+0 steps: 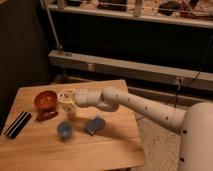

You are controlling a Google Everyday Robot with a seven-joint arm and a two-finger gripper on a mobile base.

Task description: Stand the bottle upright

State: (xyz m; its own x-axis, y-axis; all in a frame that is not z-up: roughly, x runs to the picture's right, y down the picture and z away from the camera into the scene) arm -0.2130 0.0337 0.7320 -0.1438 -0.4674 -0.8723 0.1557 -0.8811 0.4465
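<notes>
Wooden bench (115, 150), dim light. White jointed arm (150, 111) reaches in from the right. Its tool (66, 97) sits over the left-centre of the bench, just right of a round orange-red bowl (45, 99).

Small slender pale plastic bottle (72, 112): directly under the tool, between the bowl and a blue rectangular sponge (94, 125), base apparently on the bench. Reads as near upright, perhaps a slight lean; cap hidden by the tool. Cannot tell whether the tool is apart or clamped on the bottle, since the contact is lost against the pale plastic.

Neighbours: small round blue cup (64, 129) just in front of the bottle, near but apart. Flat black striped block (17, 124) at the left edge, well apart. Low dark reddish item (46, 116) in front of the bowl, unidentified.

Judgement: whether the bottle is in the tool's grip now is unclear. To set it down well, if it is held:
- Bring the bottle's axis fully vertical, with the base flat on the wood, before letting go.
- Release gently, then lift straight up with no sideways drag. A light, narrow bottle should tip easily.
- Keep clear of the cup in front and the bowl to the left.

Task seems nearly done, not confirmed.
</notes>
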